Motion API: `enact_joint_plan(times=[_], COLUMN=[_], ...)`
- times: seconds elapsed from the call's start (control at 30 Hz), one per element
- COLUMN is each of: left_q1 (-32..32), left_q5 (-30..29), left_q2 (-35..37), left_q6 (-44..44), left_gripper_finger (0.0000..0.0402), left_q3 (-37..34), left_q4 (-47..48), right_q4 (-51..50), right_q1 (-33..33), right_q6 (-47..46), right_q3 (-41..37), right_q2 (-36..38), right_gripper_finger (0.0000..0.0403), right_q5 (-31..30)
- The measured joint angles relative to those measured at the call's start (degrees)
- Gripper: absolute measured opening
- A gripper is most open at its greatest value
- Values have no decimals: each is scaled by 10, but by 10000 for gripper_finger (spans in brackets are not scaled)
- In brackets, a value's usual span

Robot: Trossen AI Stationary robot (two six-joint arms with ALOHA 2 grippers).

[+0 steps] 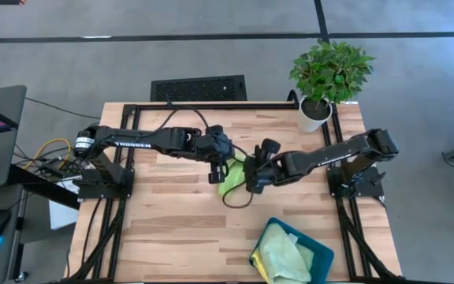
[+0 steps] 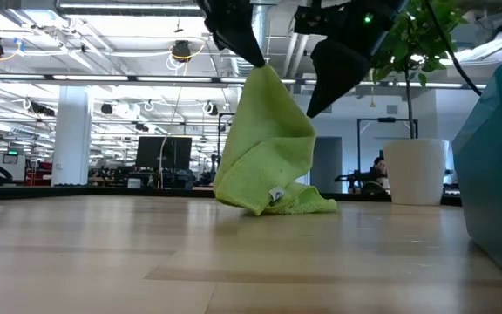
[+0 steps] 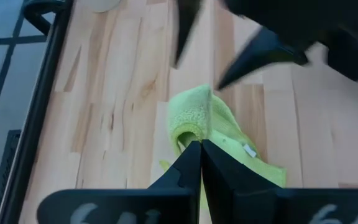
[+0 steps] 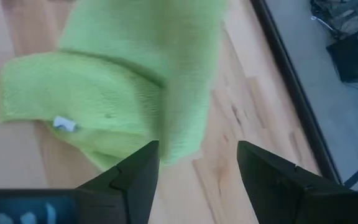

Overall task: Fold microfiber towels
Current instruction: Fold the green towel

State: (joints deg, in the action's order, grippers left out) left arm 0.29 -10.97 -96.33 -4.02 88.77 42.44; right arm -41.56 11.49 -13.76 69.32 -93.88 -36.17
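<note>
Left hand [image 3: 200, 144] clenched on the lime towel [image 2: 268, 148], right hand [image 4: 197, 155] released beside it; thin pinch could slip, dropping the towel to the bench [image 1: 172, 229]

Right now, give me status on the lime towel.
Left gripper shut on lime green towel, corner lifted, rest on table. Right gripper open beside it. Nothing in the way.

towel [image 2: 268, 144]: lime cloth, showing fuzzy nap | table [image 1: 180, 237]: pale wood planks, showing smooth matt finish | tray [image 1: 318, 256]: teal, looking like smooth plastic | pot [image 1: 314, 115]: white, appearing smooth
</note>
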Motion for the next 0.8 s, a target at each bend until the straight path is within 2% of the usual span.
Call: enact_joint_plan(times=[0.13,0.33,0.57,0.8], left_q1=[-7,-17,-29,-29], left_q5=[0,0,-38,-48], left_q2=[0,0,10,64], left_q6=[-15,-37,-55,-58], left_gripper_finger=[0,0,0,0], left_q3=[0,0,0,0], left_q4=[7,-1,-20,-30], right_q4=[12,55,54,49], right_q1=[-13,-38,-64,-72], right_q6=[27,91,93,93], right_q3=[0,0,0,-2], right_q2=[8,8,8,8], right_gripper_finger=[240,240,240,240], right_q5=[8,128,135,138])
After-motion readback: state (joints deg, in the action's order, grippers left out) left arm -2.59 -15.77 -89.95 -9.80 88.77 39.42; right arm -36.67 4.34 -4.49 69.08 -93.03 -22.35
